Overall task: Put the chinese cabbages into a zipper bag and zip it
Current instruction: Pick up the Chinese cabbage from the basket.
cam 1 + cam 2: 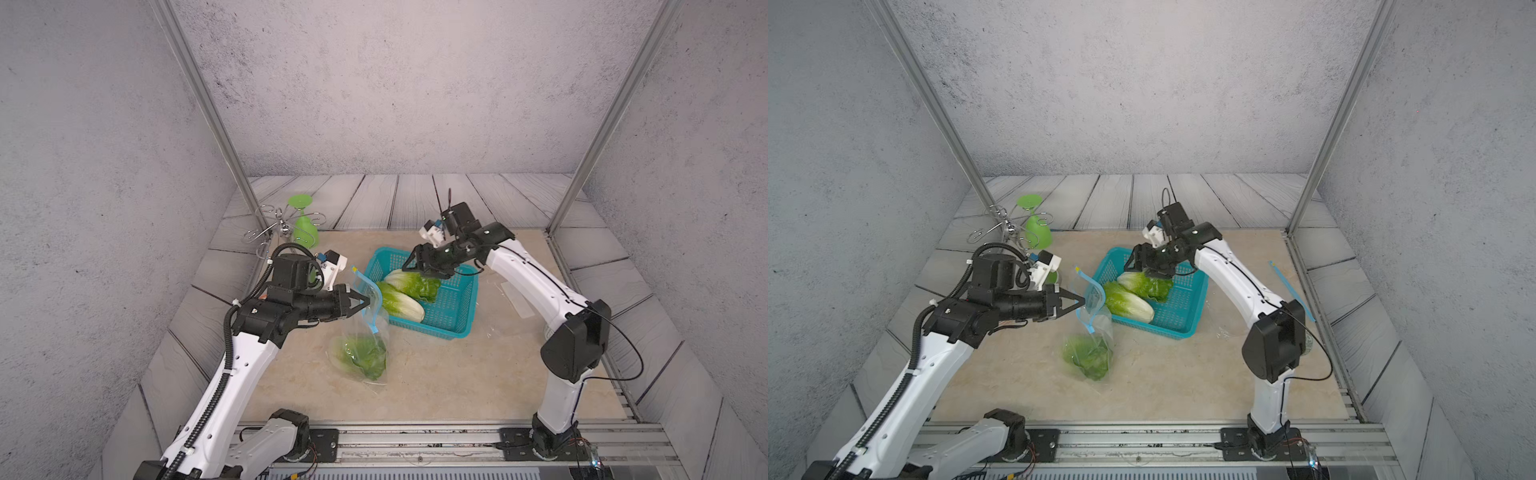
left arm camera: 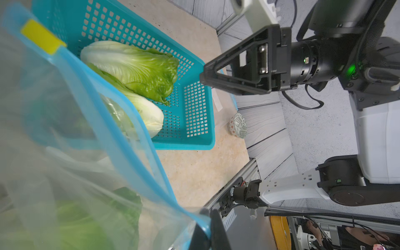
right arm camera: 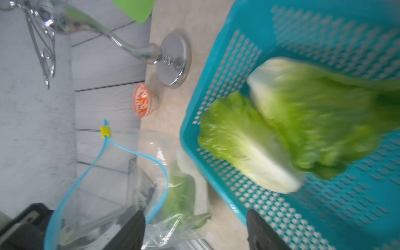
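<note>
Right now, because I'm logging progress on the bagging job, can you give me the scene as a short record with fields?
Bag: zipper bag unzipped, mouth held up by its blue rim, lower part on the table
Holding arm: left gripper shut on the bag's rim
Inside bag: bagged cabbage, one head
Basket: teal basket holds near cabbage and far cabbage, side by side
Free arm: right gripper open, above the basket, holding nothing
Zip: yellow slider at one end of the rim

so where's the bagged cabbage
In both top views the cabbage lies in the zipper bag, just in front of the teal basket, below the left fingers.
</note>
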Controlling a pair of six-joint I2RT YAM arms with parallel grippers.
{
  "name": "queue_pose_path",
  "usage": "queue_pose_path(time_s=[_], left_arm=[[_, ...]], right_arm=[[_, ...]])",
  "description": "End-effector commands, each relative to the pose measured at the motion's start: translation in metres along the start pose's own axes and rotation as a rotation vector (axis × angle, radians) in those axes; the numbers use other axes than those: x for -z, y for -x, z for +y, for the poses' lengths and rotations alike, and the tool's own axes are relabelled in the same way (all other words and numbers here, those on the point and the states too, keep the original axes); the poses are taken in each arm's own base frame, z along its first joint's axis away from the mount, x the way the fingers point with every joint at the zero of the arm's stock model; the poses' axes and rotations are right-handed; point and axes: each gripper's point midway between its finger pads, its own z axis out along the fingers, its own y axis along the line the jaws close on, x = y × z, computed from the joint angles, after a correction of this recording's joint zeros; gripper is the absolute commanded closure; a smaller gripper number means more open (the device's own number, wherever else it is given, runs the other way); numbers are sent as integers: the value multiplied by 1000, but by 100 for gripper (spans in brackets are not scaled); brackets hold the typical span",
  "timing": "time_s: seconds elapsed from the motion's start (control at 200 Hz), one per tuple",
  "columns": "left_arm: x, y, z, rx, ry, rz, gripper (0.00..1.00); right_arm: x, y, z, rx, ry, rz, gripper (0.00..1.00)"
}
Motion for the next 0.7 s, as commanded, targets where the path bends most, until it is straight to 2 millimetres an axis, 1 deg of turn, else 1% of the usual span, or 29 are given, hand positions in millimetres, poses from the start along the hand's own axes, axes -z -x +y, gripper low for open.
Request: queue_pose_path(time_s=[0.0,0.05,0.115,0.135,0.225,0.26,0.305,0.375,0.47,0.535,0.57,0.606,0.641,0.696], left_arm=[[-2,4,-9,-17,-49,-8,100],[-4,4,-12,-20,-56,-10,100],[-7,4,-18,-30,-66,-11,100],[-8,5,-20,-36,-69,-15,100],[-12,4,-28,-67,-72,-16,100],[-12,3,-30,-79,-72,-16,100],[-13,2,-31,-85,-73,-14,100],[-18,-1,-27,-81,-67,1,100],[-26,-5,-23,-78,-59,17,100],[-31,-7,-24,-85,-58,27,100],[-33,-9,-24,-87,-56,32,100],[-35,-11,-23,-88,-54,38,100],[-36,-12,-22,-89,-51,44,100],[-37,-16,-18,-89,-40,54,100]], right_arm=[[-3,-4,-71,-27,-271,16,12],[-14,-3,-78,-44,-281,32,9],[-27,3,-78,-56,-255,23,7],[-31,5,-81,-63,-258,20,6],[-48,11,-94,-88,-287,21,6],[-55,12,-95,-101,-271,27,6],[-67,13,-95,-114,-245,35,7],[-84,15,-97,-148,-219,41,10],[-105,24,-97,-193,-151,10,15],[-116,29,-100,-203,-131,-12,21],[-120,30,-100,-206,-119,-15,28],[-123,30,-101,-202,-113,-13,37],[-123,29,-102,-197,-111,-15,49],[-118,30,-98,-183,-97,-27,66]])
